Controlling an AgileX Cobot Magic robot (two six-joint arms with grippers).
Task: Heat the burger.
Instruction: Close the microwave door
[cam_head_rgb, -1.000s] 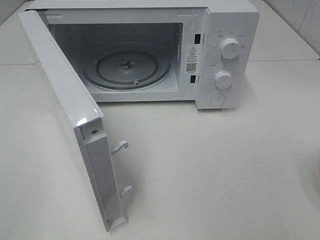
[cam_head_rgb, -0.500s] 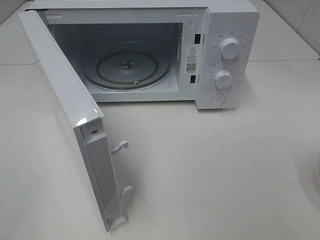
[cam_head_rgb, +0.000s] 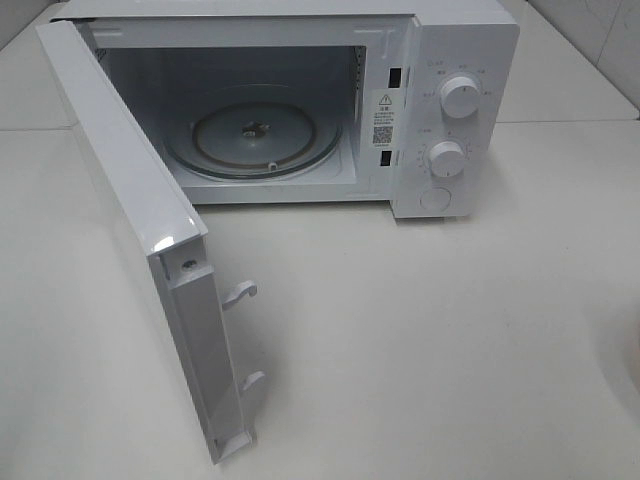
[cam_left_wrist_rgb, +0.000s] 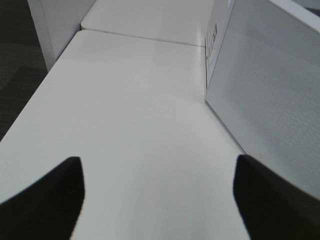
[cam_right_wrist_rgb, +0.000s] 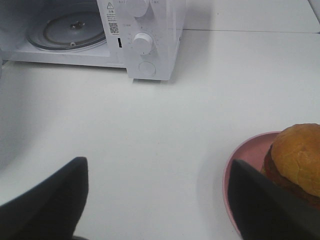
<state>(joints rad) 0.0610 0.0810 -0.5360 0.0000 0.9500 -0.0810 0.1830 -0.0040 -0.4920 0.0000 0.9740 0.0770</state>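
Observation:
The burger (cam_right_wrist_rgb: 297, 152), with a golden-brown bun over dark layers, sits on a pink plate (cam_right_wrist_rgb: 245, 172) on the white table; it shows only in the right wrist view. My right gripper (cam_right_wrist_rgb: 157, 161) hovers open above the table, one finger (cam_right_wrist_rgb: 260, 205) right beside the plate and nothing between the fingers. The left gripper (cam_left_wrist_rgb: 157, 160) is open over bare tabletop beside the outer face of the microwave door (cam_left_wrist_rgb: 270, 90). Neither gripper shows in the exterior high view.
The white microwave (cam_head_rgb: 460, 50) stands at the back with its door (cam_head_rgb: 130, 210) swung out toward the front left. Its glass turntable (cam_head_rgb: 255, 135) carries nothing. Two dials (cam_head_rgb: 459, 97) and a button are on its right panel. White table (cam_head_rgb: 420, 330) stretches in front.

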